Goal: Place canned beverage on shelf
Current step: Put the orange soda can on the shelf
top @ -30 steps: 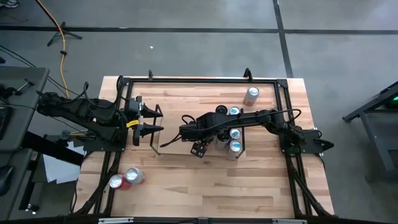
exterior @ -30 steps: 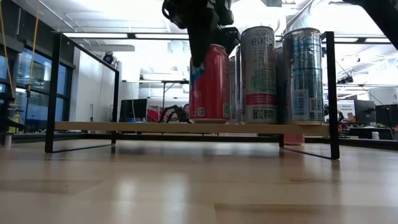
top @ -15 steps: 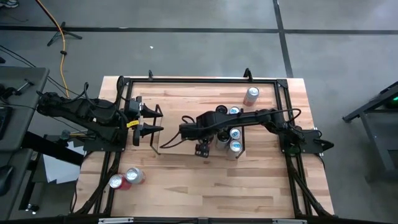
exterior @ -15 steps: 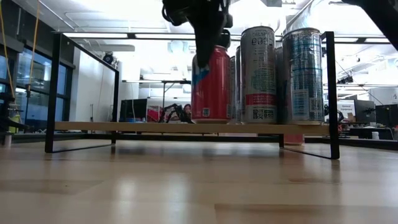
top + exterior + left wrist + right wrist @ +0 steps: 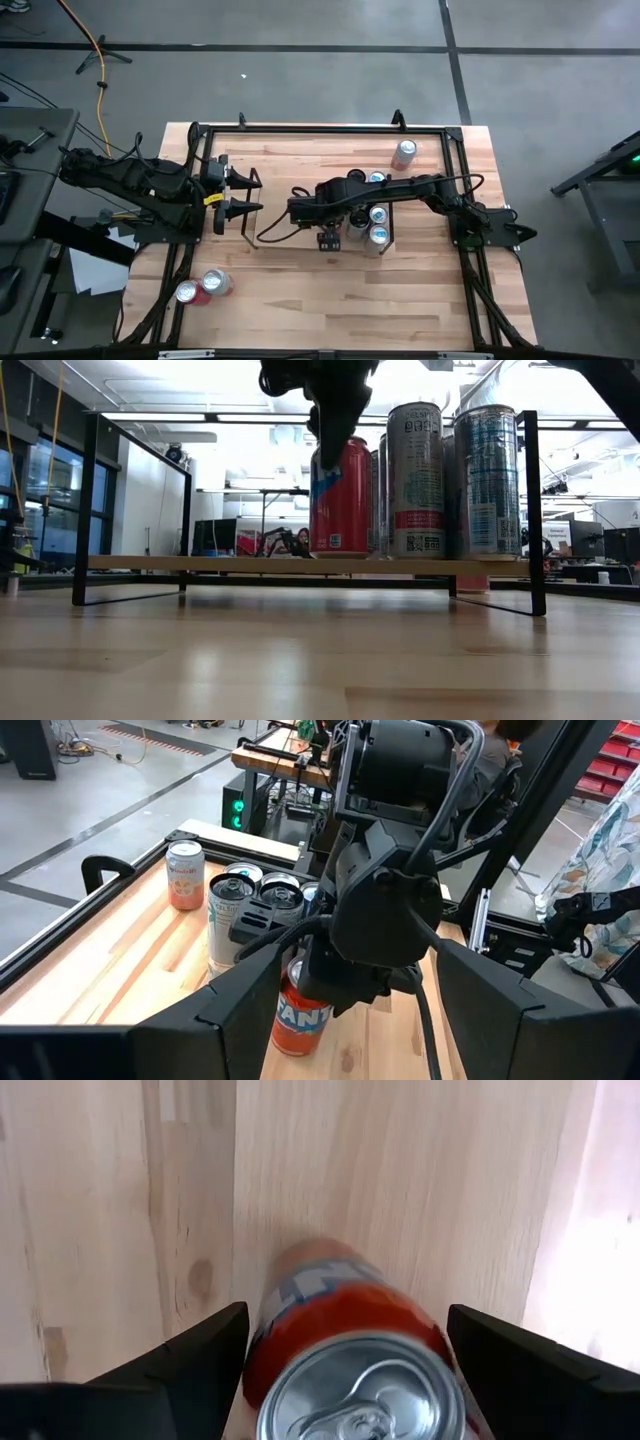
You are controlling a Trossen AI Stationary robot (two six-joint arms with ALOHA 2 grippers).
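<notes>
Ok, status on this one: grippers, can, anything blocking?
Right gripper open astride red can, standing on shelf. Left gripper idle, open, at table's left. Nothing blocking.

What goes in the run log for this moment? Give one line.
right gripper: open, straddling top of red can | red can: upright on shelf | left gripper: idle at table's left

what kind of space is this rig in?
Likely a robotics lab or workshop: bare concrete floor with a yellow cable, monitors and desks behind the shelf, red parts bins on racks.
</notes>
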